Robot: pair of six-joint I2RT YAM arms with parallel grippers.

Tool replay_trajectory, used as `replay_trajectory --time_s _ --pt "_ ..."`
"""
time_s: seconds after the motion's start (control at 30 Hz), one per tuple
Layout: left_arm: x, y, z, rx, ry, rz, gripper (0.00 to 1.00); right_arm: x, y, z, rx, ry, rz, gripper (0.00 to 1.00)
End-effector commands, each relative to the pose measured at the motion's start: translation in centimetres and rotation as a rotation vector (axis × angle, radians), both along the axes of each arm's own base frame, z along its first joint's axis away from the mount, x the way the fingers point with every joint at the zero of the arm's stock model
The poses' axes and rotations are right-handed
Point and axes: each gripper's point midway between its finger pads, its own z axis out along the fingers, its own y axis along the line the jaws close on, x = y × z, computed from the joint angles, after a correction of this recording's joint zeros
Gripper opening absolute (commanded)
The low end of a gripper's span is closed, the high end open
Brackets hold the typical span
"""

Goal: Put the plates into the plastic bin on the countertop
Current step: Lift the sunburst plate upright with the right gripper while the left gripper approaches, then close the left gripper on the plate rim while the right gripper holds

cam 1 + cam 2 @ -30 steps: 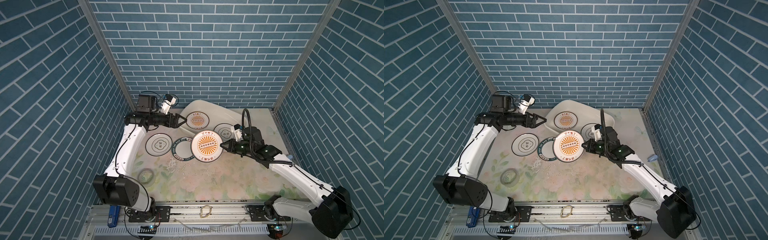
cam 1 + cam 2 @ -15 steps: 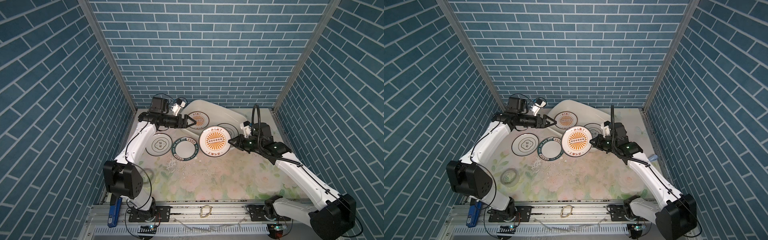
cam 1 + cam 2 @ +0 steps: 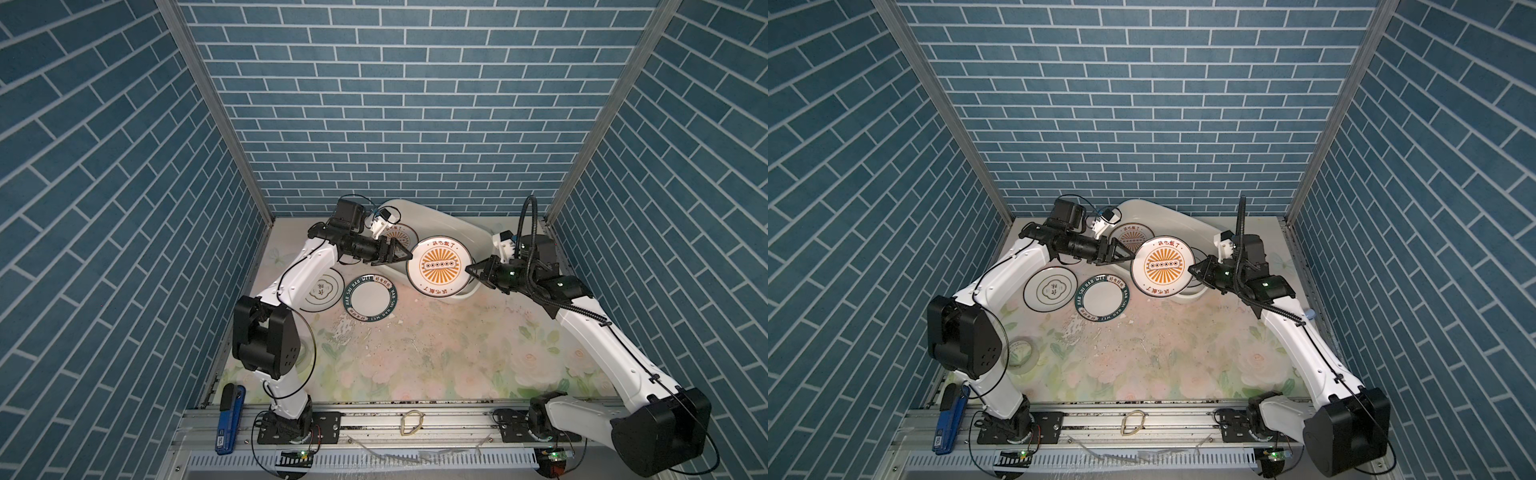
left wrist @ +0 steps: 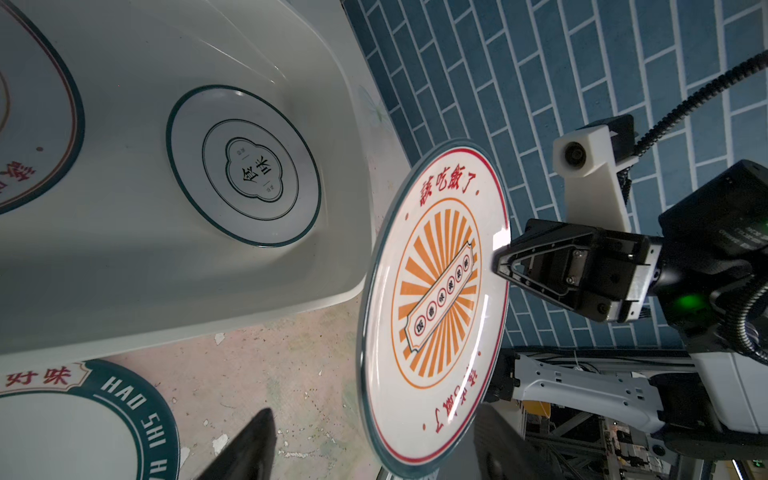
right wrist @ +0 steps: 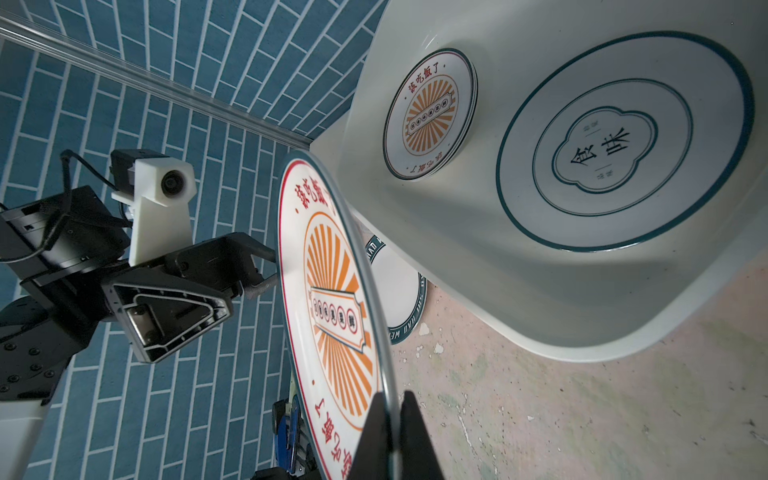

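Countertop (image 3: 436, 353): flowery print, scuffed in the middle, fills the lower centre of both top views.

Bin (image 3: 446, 222): upper centre, set at an angle near the back wall. Already inside are a stacked plate (image 3: 400, 236) with an orange centre on the left, possibly with more under it (cannot count), and an emblem plate (image 4: 243, 166) flat on the floor.

Two plates lie flat on the counter at centre-left: the green-rim plate (image 3: 371, 298) and the dark-rim plate (image 3: 322, 289). They sit just beside each other; cannot tell whether they overlap.

The sunburst plate (image 3: 439, 266) is in the air at frame centre, tipped steeply on edge, overlapping the bin's near corner in both top views.

Right gripper (image 3: 471, 269): fingers (image 5: 374, 440) are pinched tight on the plate's rim and carry it alone.

Left gripper (image 3: 401, 255): fingers (image 4: 249, 444) are apart, straddling the opposite rim. Cannot tell whether either pad touches.

Handling, my read:
- The plate is rigid and won't flex, so the grip point sets its angle.
- The glossy glaze is slick, and a thin-rim pinch far from the plate's centre lets it swivel in the jaws.
- A second hold on the far rim would stop that.
- Probably light enough for one arm. Material unknown, so treat it as chippable: lower it in, no drop onto the plates below.
- The flat ones offer only the raised rim, so take them at the free edge, away from the neighbour.
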Motion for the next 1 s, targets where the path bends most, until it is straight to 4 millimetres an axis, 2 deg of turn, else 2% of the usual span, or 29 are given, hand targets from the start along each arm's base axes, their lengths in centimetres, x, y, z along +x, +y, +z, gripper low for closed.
replay_trajectory --time_s 0.0,0.2,0.23,0.67,0.97 --pt "-0.9 -1.0 0.7 -0.029 -0.002 -0.044 0.72 0.8 0.7 3.1 0.048 -0.105 0.048 0.0" --pt "-0.7 -0.7 -0.4 0.008 0.013 -0.019 0.65 1.2 0.4 3.1 0.047 -0.151 0.041 0.0" --pt "-0.8 -0.8 -0.5 0.003 0.017 -0.023 0.61 1.1 0.4 3.0 0.048 -0.152 0.041 0.0" --pt "-0.6 -1.6 -0.7 -0.032 0.064 -0.032 0.4 1.2 0.1 2.5 0.025 -0.163 0.037 0.0" --pt "-0.7 -2.2 -0.8 -0.029 0.067 -0.045 0.3 1.0 0.0 2.3 0.016 -0.167 0.035 0.0"
